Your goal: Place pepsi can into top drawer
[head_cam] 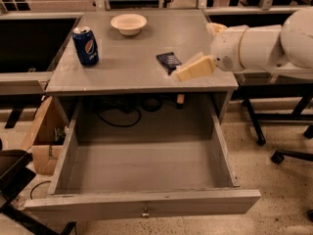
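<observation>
The pepsi can (pixel 86 45), dark blue with a silver top, stands upright at the left of the grey tabletop (pixel 137 75). The top drawer (pixel 142 173) is pulled fully open below the tabletop, and its grey bottom holds nothing. A small metal knob (pixel 145 213) is on its front panel. My gripper (pixel 193 68), cream-coloured on a white arm (pixel 259 45), hangs over the tabletop's right front part. It is right beside a flat dark-blue snack packet (pixel 169 61) and far to the right of the can. It holds nothing that I can see.
A white bowl (pixel 128 23) sits at the back centre of the tabletop. Black cables (pixel 122 112) hang behind the drawer. A cardboard box (pixel 41 141) stands on the floor to the left. Black chair legs (pixel 288 153) are on the right, and a dark object (pixel 14 180) is at the lower left.
</observation>
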`<move>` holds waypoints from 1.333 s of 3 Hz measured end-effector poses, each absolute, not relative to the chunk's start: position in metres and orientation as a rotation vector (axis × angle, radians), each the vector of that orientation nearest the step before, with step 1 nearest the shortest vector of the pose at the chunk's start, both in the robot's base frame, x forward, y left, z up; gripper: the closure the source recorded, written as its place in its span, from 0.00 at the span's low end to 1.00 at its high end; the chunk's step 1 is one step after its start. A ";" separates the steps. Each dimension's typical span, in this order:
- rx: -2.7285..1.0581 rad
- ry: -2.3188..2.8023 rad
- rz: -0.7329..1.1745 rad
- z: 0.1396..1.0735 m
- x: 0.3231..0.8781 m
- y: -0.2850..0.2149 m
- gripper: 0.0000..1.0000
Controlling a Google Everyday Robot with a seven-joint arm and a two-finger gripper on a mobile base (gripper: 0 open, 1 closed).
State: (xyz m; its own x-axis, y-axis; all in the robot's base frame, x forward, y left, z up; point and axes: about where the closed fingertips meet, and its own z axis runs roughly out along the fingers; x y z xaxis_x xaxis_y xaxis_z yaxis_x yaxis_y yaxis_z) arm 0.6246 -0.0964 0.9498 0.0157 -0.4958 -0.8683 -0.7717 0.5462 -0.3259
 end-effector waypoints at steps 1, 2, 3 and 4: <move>-1.052 1.465 0.511 0.939 0.666 -0.027 0.00; -1.031 1.359 0.653 0.933 0.694 0.027 0.00; -1.013 1.350 0.738 0.926 0.711 0.081 0.00; -0.983 1.394 0.803 0.923 0.738 0.141 0.00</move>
